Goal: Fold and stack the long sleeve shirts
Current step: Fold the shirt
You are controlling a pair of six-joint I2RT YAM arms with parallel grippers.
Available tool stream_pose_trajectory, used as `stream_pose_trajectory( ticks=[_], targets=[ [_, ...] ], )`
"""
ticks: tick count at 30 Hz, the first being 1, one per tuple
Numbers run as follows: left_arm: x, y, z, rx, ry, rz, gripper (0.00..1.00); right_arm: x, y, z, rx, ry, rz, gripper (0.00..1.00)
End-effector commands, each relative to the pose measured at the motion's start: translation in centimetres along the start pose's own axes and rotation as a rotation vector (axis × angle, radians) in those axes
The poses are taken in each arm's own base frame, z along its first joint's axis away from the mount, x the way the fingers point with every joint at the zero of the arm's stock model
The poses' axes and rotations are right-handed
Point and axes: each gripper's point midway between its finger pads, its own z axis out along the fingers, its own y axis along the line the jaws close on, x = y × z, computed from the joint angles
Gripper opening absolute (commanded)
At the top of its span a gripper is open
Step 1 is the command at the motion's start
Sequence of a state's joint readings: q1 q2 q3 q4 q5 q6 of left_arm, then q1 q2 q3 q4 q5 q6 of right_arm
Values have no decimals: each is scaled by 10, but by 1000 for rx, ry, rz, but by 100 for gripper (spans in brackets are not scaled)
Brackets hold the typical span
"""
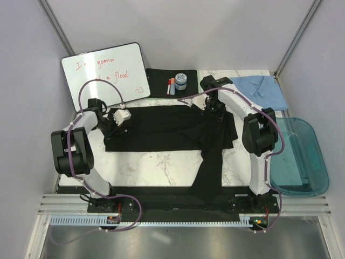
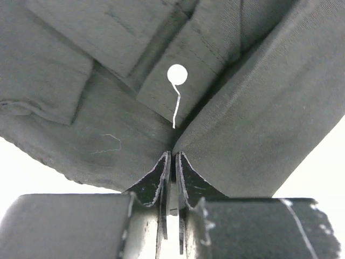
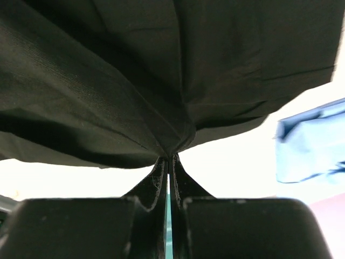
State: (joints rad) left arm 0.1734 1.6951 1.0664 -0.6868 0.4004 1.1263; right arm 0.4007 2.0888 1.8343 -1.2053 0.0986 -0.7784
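There are two shirts. The black shirt (image 1: 161,129) lies spread across the middle of the table (image 1: 156,167), its long axis running left to right. One sleeve (image 1: 207,172) trails toward the near edge. The blue shirt (image 1: 259,89) lies folded at the far right corner, collar toward the far side, well apart from the black one.

The left claw (image 2: 172,162) is pressed together on a fold of black cloth at the shirt's left end, just below a white button (image 2: 177,74). The right claw (image 3: 168,162) pinches the black cloth at the shirt's far right part.

One teal tub (image 1: 299,156) stands beside the table's right edge. On one black mat (image 1: 156,81) at the far side sit one small jar (image 1: 181,81) and two markers (image 1: 171,86). One whiteboard (image 1: 105,75) leans at the far left.
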Motion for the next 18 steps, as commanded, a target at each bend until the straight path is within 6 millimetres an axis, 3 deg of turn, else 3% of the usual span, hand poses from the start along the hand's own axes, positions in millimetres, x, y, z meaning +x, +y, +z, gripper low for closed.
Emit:
stream_pose_trajectory(
  ticks=[1,4,12,15,18],
  targets=[
    [-15,16,-14,-102,-49,-68,11,1,7,-10,-9,-64,84,1],
    [-24,14,-20,-110,-74,-52,11,8,10,-6,-29,-57,100,0],
    [-14,24,-8,-126,-27,-83,16,12,8,3,-42,-58,126,0],
    [-13,29,1,-123,-19,-131,25,12,10,11,-57,-46,139,1],
    [-15,31,-4,-136,-28,-152,35,10,13,14,-77,-50,150,13]
  ],
)
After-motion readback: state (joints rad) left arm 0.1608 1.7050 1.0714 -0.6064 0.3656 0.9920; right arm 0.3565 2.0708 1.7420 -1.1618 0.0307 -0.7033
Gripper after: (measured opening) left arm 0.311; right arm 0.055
